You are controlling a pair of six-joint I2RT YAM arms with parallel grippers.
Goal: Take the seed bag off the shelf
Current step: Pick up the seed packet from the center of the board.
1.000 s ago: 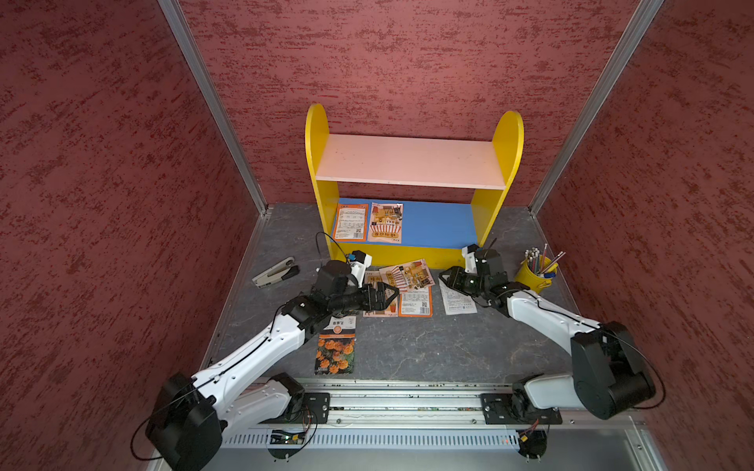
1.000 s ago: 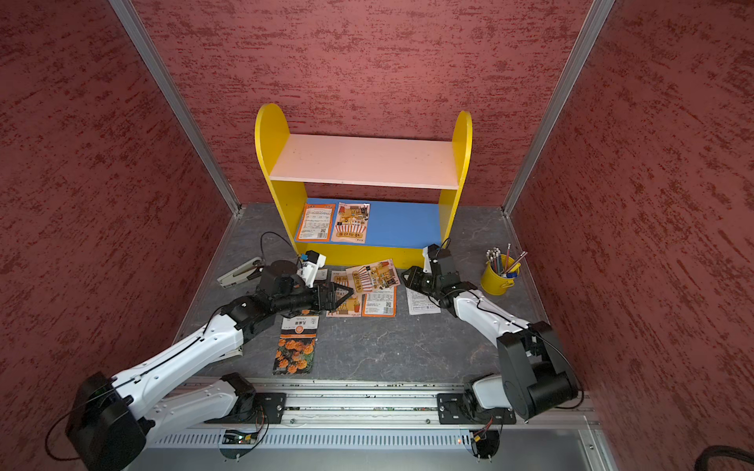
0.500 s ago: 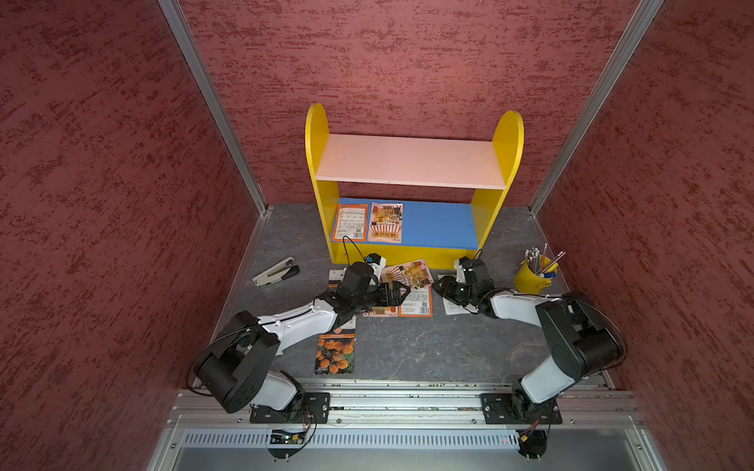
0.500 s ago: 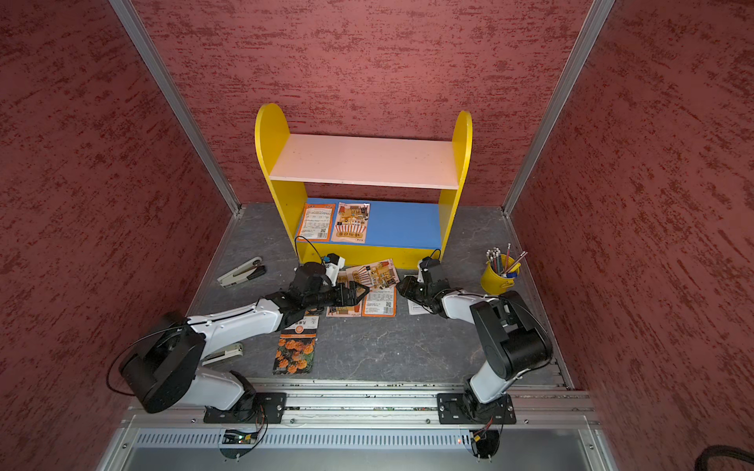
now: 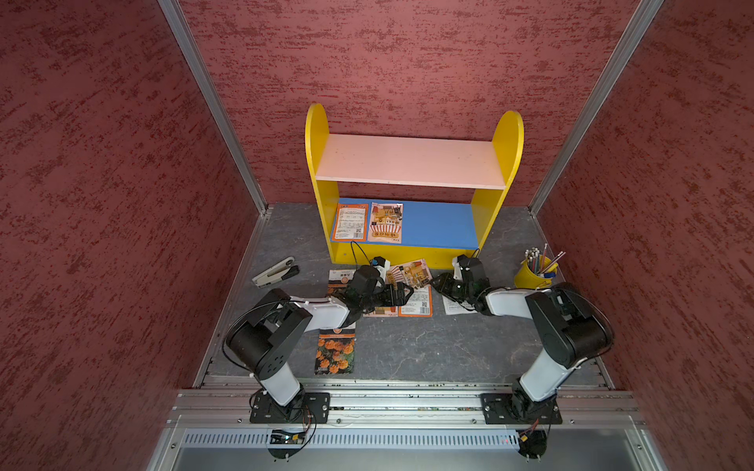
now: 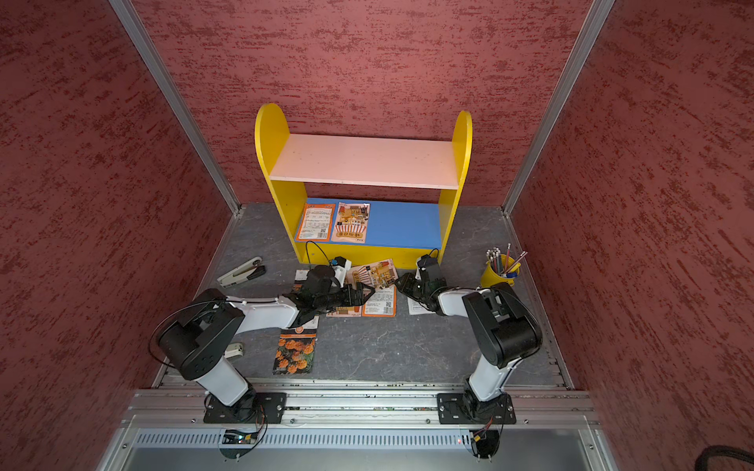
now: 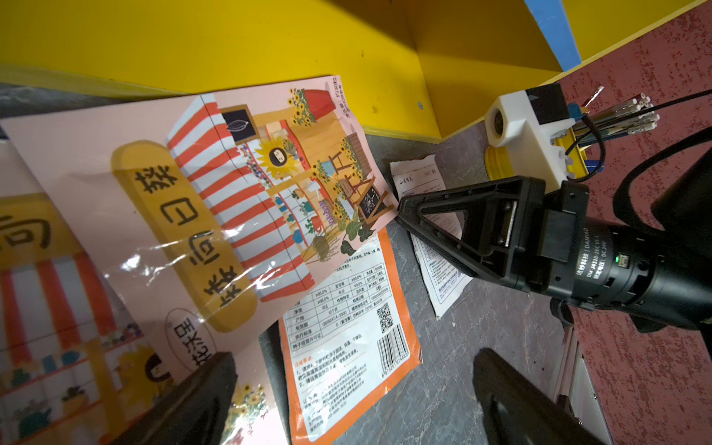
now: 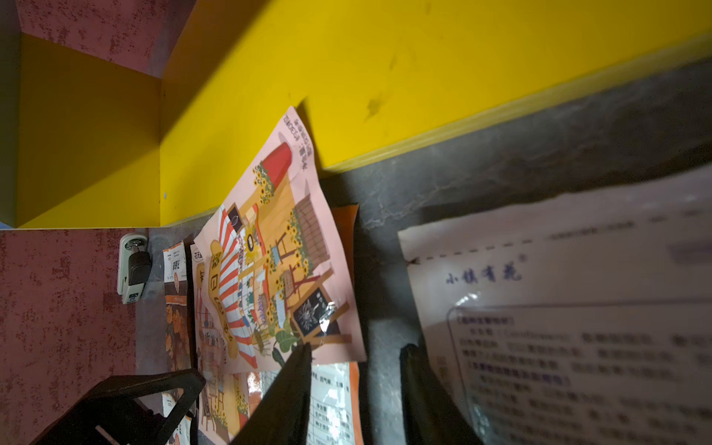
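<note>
The shelf (image 5: 410, 161) (image 6: 363, 161) stands at the back wall. Two seed bags lie flat on its blue lower board, an orange-bordered one (image 5: 350, 222) (image 6: 315, 222) and a pink one (image 5: 385, 223) (image 6: 351, 222). Both grippers are low over the floor in front of the shelf, away from those bags. My left gripper (image 5: 404, 292) (image 7: 352, 366) is open above an orange-bordered floor bag (image 7: 346, 339). My right gripper (image 5: 437, 282) (image 8: 358, 350) has its jaws apart over bare floor. One of its fingertips (image 8: 304, 352) lies by the corner of a pink striped floor bag (image 8: 269, 277) (image 7: 215, 200).
More bags lie on the floor: a white one (image 5: 457, 306) (image 8: 578, 308) under the right arm and a marigold one (image 5: 335, 352). A stapler (image 5: 275, 272) lies left and a yellow pencil cup (image 5: 536, 273) stands right. Red walls close in both sides.
Both arms have folded, elbows drawn back toward their bases. The grippers have edged toward each other over the floor bags. The right jaws have narrowed slightly. The shelf bags have not moved.
</note>
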